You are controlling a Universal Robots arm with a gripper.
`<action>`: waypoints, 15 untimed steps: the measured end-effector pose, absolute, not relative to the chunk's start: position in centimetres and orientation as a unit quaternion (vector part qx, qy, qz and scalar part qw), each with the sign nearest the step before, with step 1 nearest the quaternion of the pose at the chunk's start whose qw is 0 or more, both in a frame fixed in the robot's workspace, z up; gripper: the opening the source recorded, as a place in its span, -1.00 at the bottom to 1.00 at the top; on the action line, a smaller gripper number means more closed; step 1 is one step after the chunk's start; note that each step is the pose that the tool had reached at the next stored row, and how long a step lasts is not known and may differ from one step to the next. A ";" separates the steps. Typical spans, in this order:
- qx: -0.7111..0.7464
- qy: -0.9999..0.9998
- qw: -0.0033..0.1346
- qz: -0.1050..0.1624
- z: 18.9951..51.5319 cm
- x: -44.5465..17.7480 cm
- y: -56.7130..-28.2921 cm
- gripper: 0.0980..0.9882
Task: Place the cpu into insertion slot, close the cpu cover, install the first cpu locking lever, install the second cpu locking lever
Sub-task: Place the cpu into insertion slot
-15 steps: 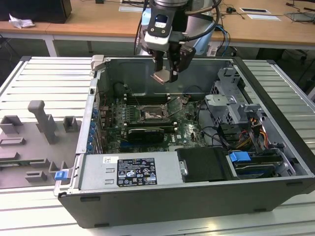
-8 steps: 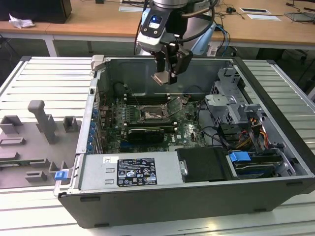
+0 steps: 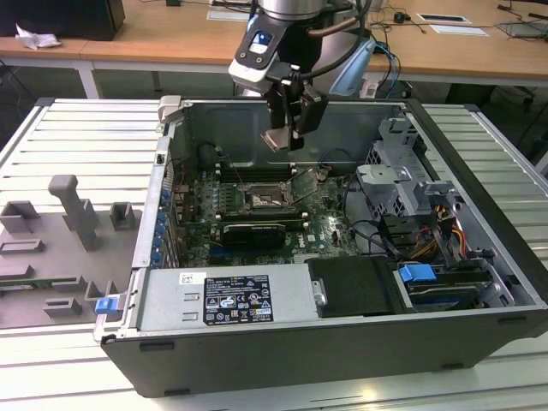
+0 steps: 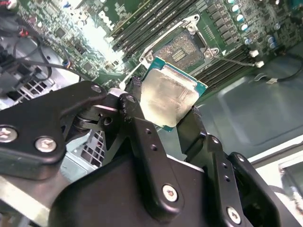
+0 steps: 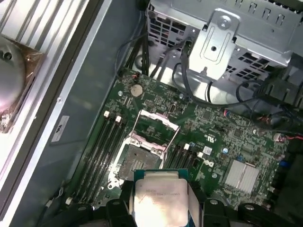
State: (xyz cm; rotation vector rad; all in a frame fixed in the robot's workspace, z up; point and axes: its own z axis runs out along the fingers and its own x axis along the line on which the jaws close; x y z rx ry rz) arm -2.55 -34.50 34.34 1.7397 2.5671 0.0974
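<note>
Cpu (image 4: pixel 168 98) gripped by the pincer (image 5: pixel 159 202) above the insertion slot (image 5: pixel 138 161); cpu cover (image 5: pixel 155 126) seemingly open.

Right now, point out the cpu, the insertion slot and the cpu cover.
cpu (image 4: pixel 170 97): second wrist view, middle of its silver lid.
insertion slot (image 5: pixel 137 161): first wrist view, its dark recess.
cpu cover (image 5: pixel 160 120): first wrist view, a frame bar.
</note>
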 end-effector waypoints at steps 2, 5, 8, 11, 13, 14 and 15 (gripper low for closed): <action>0.591 0.806 0.020 0.030 34.0 -2.6 -34.5 0.00; 0.614 0.788 0.021 0.030 33.5 -2.6 -34.5 0.00; 0.632 0.774 0.022 0.028 32.7 -2.6 -34.5 0.00; 0.648 0.760 0.023 0.027 31.7 -2.6 -34.5 0.00; 0.662 0.748 0.024 0.026 31.2 -2.6 -34.5 0.00; 0.667 0.745 0.025 0.026 31.0 -2.6 -34.5 0.00; 0.670 0.742 0.025 0.026 30.9 -2.6 -34.5 0.00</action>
